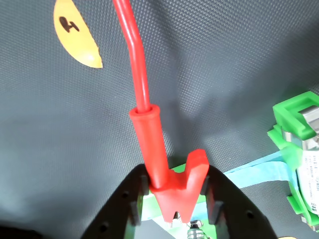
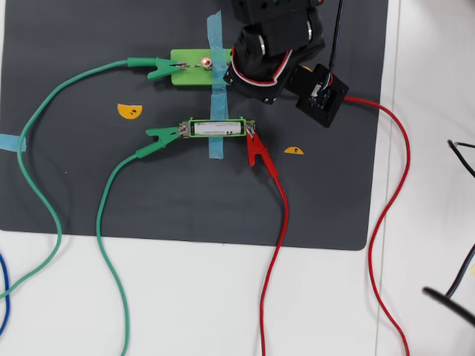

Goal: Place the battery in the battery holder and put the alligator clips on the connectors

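Fingers: mine [image 1: 172,199] were clamped on a red alligator clip [image 1: 167,172] in the wrist view.
Battery [image 2: 217,128]: lay inside the battery holder [image 2: 217,119].
Other clips: a green clip [image 2: 163,134] and another red clip [image 2: 257,150] sat at the holder's ends.

Black plastic arm [image 2: 276,44] with white-ringed motor, red cabling, and black end effector [image 1: 175,199] fingers.

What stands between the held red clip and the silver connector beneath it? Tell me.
Nothing visible. In the wrist view the tool grips the red clip, its metal tip right beside the silver connector, with nothing between.
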